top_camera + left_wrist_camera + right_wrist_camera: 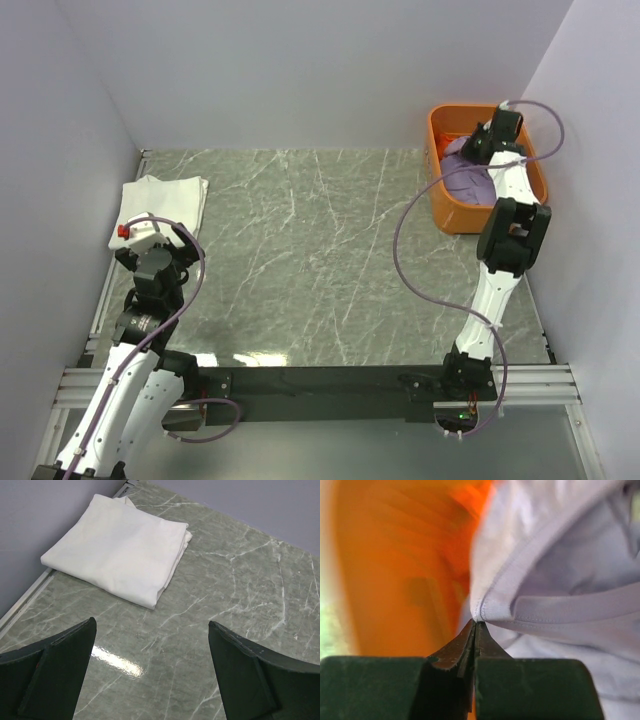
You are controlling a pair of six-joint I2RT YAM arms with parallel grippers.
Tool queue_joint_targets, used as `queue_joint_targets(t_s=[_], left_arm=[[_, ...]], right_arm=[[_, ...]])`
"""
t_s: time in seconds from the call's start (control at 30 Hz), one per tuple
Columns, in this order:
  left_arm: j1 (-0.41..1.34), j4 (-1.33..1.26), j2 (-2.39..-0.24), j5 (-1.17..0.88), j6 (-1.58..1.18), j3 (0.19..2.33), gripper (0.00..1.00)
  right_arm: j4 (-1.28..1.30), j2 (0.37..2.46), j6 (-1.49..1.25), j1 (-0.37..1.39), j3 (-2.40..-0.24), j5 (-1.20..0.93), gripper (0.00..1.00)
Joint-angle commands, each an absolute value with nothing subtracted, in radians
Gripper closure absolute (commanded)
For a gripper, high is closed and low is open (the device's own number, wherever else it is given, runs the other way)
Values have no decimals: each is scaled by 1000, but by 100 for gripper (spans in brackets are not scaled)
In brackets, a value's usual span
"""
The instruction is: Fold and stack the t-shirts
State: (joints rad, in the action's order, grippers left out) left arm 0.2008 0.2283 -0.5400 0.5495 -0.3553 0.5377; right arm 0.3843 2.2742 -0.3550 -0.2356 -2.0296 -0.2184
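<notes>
A white t-shirt (163,203) lies folded at the table's far left, and in the left wrist view this white t-shirt (120,545) sits ahead of the fingers. My left gripper (165,240) hovers just in front of it, open (152,622) with only bare table between its fingers. A lavender t-shirt (468,178) lies crumpled inside the orange tub (450,215). My right gripper (470,150) reaches down into the tub. Its jaws are pressed together (476,622) and pinch the hem of the lavender t-shirt (560,580). Some orange fabric is also in view in the tub.
The orange tub's inner wall (385,580) rises close on the left of the right gripper. The tub stands at the far right corner against the side wall. A metal rail (25,605) borders the table's left edge beside the white shirt.
</notes>
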Motion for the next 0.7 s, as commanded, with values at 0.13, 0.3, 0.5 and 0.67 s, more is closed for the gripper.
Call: queue_joint_targets(t_s=[0.13, 0.3, 0.5, 0.67], left_arm=[[202, 189, -525, 552, -339, 537, 1], [202, 189, -506, 549, -342, 538, 1], [202, 201, -499, 548, -351, 549, 1], [202, 204, -473, 538, -354, 551, 1]], right_arm=[[222, 1912, -286, -166, -1999, -209, 100], [216, 1773, -198, -68, -1991, -221, 100], [253, 1672, -71, 170, -2150, -308, 100], [190, 1603, -28, 349, -2195, -371, 100]])
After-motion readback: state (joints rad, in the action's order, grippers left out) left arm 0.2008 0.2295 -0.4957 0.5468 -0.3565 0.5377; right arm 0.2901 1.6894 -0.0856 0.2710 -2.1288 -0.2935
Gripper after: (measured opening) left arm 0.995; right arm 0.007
